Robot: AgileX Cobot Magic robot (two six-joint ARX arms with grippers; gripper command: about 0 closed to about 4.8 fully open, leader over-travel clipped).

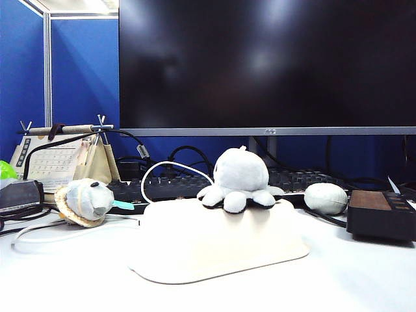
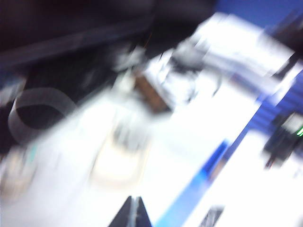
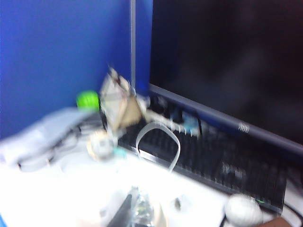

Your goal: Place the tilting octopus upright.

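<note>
Octopus (image 1: 239,177) upright on the cream pad (image 1: 214,250), at the pad's back edge, dome up, tentacles splayed flat, dark undersides showing at the front ones. Pad mid-surface (image 1: 364,279), in front of the keyboard (image 1: 175,187) and under the big dark monitor (image 1: 266,65).

No arm or claw in the exterior view.

Left wrist view badly smeared: only a dark wedge of the left claw (image 2: 132,215) at the frame edge, above the white surface; fingers apart or together, cannot tell. Octopus not made out there.

Right wrist view also blurred: right claw (image 3: 137,210) a dark and shiny sliver at the frame edge, over the surface near the keyboard; pressed together, nothing seen between the fingers. Octopus not made out there either.

Around it: grey-blue plush with tan woven rim (image 1: 83,201) left of the pad, plain grey-white oval lump (image 1: 325,197) to the right by the keyboard, dark box (image 1: 381,214) further right. Desk calendar (image 1: 62,159) behind the plush, white cable (image 1: 170,170) looped over the keyboard.
</note>
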